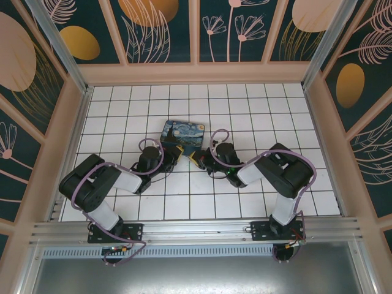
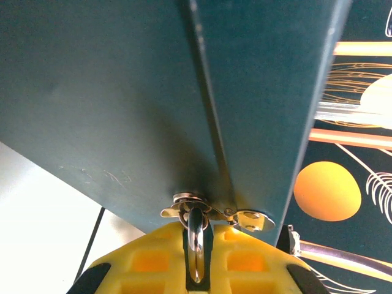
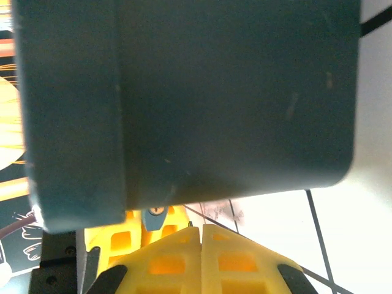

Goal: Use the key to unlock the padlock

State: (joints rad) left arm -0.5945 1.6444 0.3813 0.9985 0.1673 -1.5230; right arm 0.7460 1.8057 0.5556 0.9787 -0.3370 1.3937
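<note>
**Inspector:** Left gripper [image 2: 197, 228], state?

**Assistant:** Jaws nearly closed. In its wrist view the padlock's [image 3: 154, 213] thin metal shackle [image 2: 195, 254] runs down into the slot between the two yellow fingers [image 2: 153, 260]. It is held there, directly under the metal hasp [image 2: 187, 205] on the dark teal side of the painted box [image 1: 184, 136].

**Inspector:** Is the padlock body seen?

**Assistant:** Yes, from the right wrist. A small bluish-grey body with a brass-coloured keyhole facing the camera sits just below the box's lower edge, flanked by the left gripper's yellow fingers.

**Inspector:** Right gripper [image 3: 201, 229]?

**Assistant:** Fully closed, with the two yellow fingertips pressed together along a thin seam. Whether the key is pinched in that seam I cannot tell. The tips sit near the padlock, slightly right of the keyhole and apart from it.

**Inspector:** Overall layout?

**Assistant:** From above, both arms reach inward over the white tiled floor [image 1: 202, 202]. Their wrists meet at the near edge of the box, left arm from the left, right arm from the right.
</note>
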